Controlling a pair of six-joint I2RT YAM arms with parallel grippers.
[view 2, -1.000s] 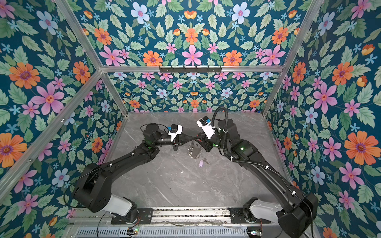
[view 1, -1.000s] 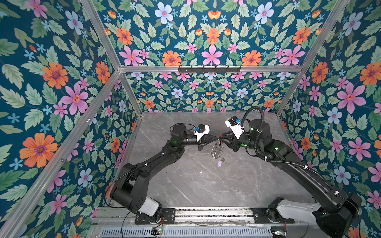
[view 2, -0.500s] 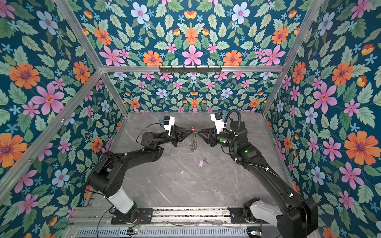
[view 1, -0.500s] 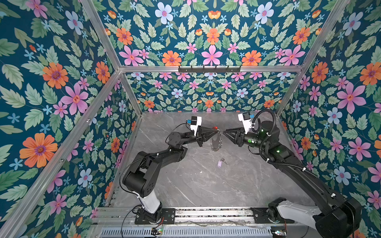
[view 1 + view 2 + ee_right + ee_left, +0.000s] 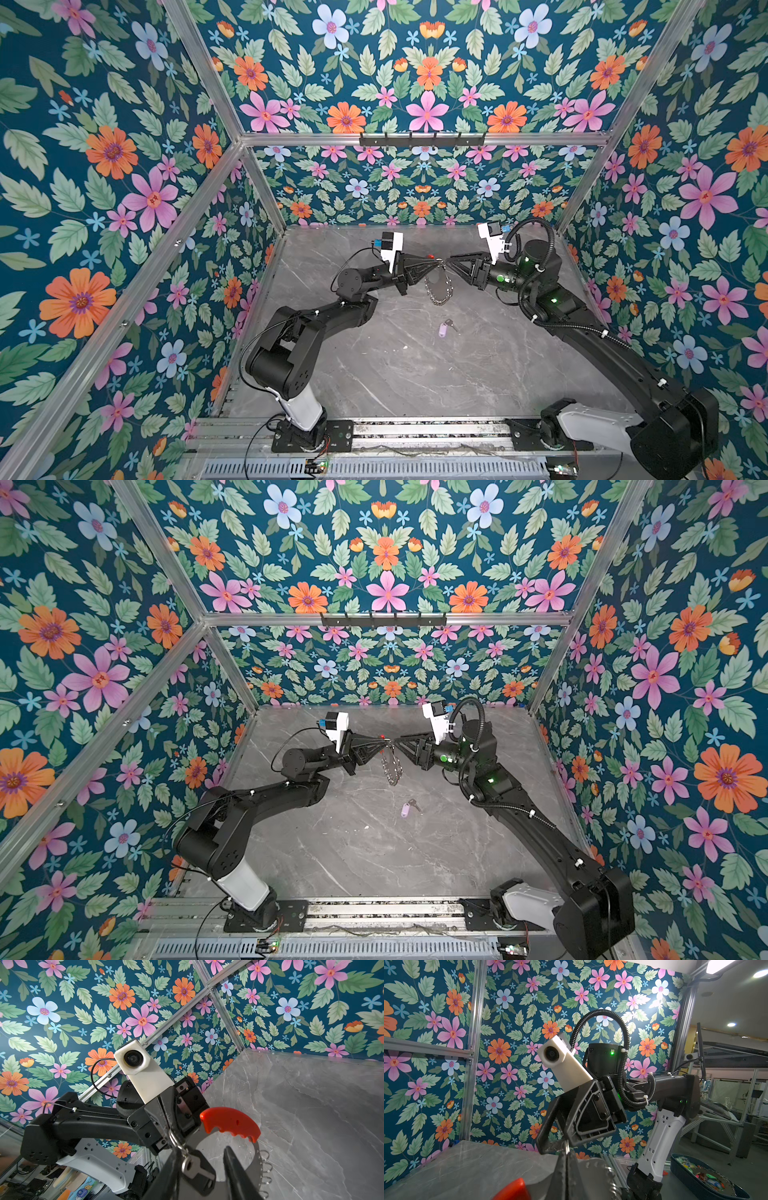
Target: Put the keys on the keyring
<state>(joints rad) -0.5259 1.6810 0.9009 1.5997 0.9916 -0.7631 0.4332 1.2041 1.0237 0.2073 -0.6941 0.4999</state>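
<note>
My left gripper (image 5: 432,262) is clamped tight on the keyring (image 5: 436,291), pinching its metal band just beside the red section (image 5: 230,1123). The loop hangs below my fingertips, clear of the table (image 5: 395,374), with the row of small silver rings (image 5: 265,1167) along its lower curve.

My right gripper (image 5: 449,262) is raised tip to tip with the left, nearly touching it in both top views. The jaws are partway apart with the black-tagged key (image 5: 197,1172) between them. The tag fills only part of the gap and I am not gripping it: there is clear space beside one finger in the right wrist view. The key's silver head points toward the left fingertips. Its own little ring (image 5: 174,1139) sits right against the keyring's band at the pinch point. I cannot tell whether it is threaded on.

The lilac-tagged key (image 5: 444,329) lies flat on the table, below the hanging loop and nearer the front, well apart from both grippers.
</note>
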